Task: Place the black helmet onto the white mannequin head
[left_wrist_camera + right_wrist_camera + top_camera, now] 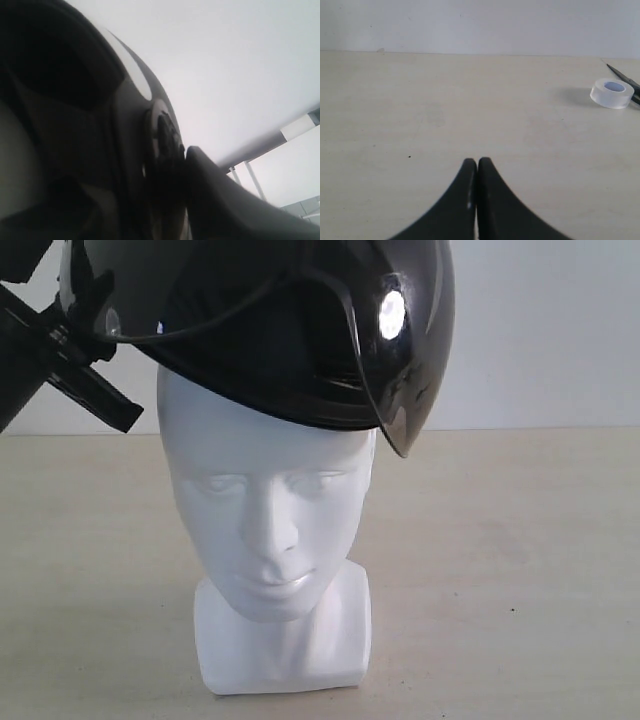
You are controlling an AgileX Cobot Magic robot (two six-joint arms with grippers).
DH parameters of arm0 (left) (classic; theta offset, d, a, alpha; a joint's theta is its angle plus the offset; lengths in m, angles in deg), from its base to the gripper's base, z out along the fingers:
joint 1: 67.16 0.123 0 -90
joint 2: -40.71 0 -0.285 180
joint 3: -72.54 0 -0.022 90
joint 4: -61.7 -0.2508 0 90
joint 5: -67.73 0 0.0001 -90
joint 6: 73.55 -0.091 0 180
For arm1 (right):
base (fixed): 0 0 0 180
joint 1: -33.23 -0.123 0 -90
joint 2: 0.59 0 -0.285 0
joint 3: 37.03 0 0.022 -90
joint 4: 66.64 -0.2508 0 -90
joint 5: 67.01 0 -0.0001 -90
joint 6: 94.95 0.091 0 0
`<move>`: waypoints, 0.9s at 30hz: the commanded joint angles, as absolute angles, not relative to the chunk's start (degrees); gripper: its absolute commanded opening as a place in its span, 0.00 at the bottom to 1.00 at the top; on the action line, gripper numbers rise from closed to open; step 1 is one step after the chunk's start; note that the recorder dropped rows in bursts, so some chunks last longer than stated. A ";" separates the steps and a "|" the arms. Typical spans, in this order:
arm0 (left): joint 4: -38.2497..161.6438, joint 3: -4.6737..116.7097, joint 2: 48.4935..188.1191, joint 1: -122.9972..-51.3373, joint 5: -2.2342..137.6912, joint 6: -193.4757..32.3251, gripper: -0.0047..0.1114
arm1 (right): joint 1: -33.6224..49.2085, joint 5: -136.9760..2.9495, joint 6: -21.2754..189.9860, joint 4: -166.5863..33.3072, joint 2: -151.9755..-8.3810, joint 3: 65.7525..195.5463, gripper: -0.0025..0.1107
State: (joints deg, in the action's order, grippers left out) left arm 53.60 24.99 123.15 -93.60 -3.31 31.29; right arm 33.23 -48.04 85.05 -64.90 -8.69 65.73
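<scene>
Black helmet [250,340], tilted atop the white mannequin head [265,510] at centre, clamped at its left side by the left gripper [88,320]; right gripper [478,165] closed, empty. Shell probably rigid, smooth, slippery, moderately heavy; firmest hold likely beside the visor pivot [165,142].

The glossy black helmet [290,330], smoky visor at the right, sits tilted atop the upright matte white mannequin head [270,520].

The black helmet [260,350] runs off the top edge of my exterior view and hides the crown of the white mannequin head [265,510], and my left wrist view is blurred but shows that the left gripper [90,340] clamps the helmet.
</scene>
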 commanded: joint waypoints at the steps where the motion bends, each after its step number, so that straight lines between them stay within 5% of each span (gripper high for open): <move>1: 58.80 22.99 122.54 -92.33 -2.23 25.70 0.08 | 33.30 -48.61 85.05 -64.54 -8.38 65.75 0.02; 27: 55.12 19.00 122.54 -92.21 -2.23 24.07 0.08 | 33.30 -48.61 85.05 -64.54 -8.38 65.75 0.02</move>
State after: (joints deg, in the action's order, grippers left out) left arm 52.65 20.23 123.03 -93.25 -5.79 29.19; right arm 33.23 -48.04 85.05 -64.90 -8.69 65.73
